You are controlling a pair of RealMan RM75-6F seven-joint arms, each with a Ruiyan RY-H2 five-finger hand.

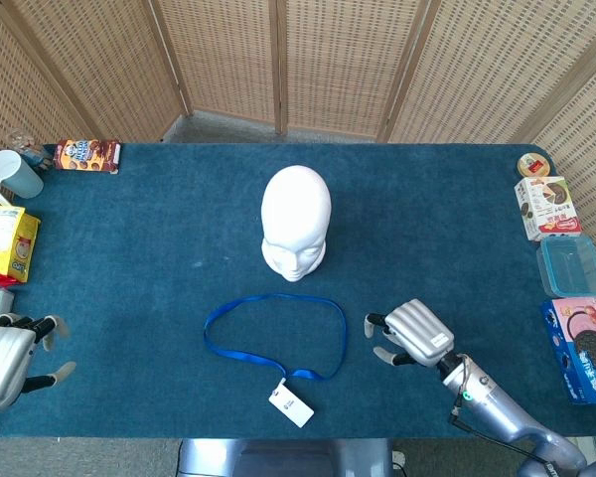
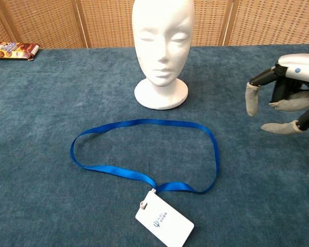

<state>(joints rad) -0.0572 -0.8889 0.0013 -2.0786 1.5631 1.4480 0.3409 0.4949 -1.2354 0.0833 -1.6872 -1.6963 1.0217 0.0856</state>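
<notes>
Bare cloth is seen betw. the right hand (image 1: 409,336) and the blue lanyard (image 1: 274,336) just to its left; nothing stands in that gap. Ahead-left of the hand, passage is blocked by the foam head (image 1: 295,221), upright beyond the loop. Near side: the badge card (image 1: 290,404) lies flat at the table (image 1: 159,248) edge. To the hand's right, boxes and a clear tub (image 1: 571,266) are lined along the edge, well apart. The left hand (image 1: 8,355) has open cloth to its right.
</notes>
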